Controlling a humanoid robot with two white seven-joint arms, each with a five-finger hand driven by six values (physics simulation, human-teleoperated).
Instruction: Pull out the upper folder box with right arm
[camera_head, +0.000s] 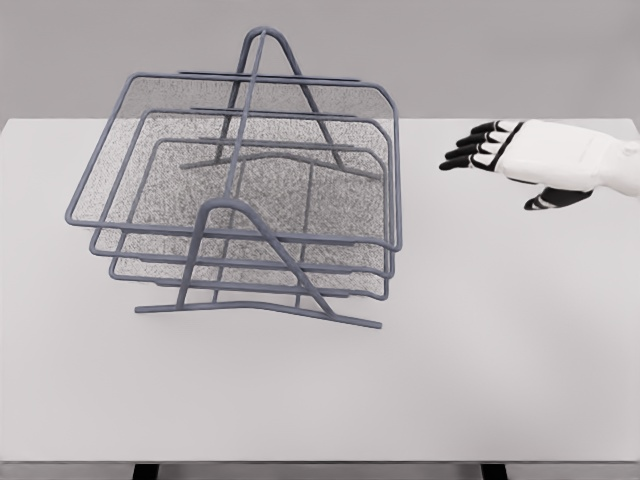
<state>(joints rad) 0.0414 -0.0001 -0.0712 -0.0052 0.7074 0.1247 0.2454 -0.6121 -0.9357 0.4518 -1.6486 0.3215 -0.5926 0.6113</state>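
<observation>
The desk (480, 400) is a plain white surface carrying a single item: a grey wire rack (250, 190) of three stacked mesh trays, set left of centre and turned slightly askew to the desk edges. Two A-shaped wire frames, one at the near side and one at the far side, support the trays; the near frame's base bar lies flat on the desk.

The upper folder box (150, 130) is the topmost and widest tray, seated in the rack above the two lower trays. Its rim overhangs them on the left and near sides. The near A-frame (245, 255) rises in front of the trays' near rims (its apex reaches the top tray's front bar).

The right hand (510, 150) hovers above the far right part of the desk, well apart from the rack. Its black fingers (470, 150) are extended and loosely spread toward the rack, the thumb hanging below the palm; it holds nothing. Nothing lies between the hand and the rack's right rim.

Open desk surface extends to the right of and in front of the rack. The rack's far frame stands near the desk's far edge.
</observation>
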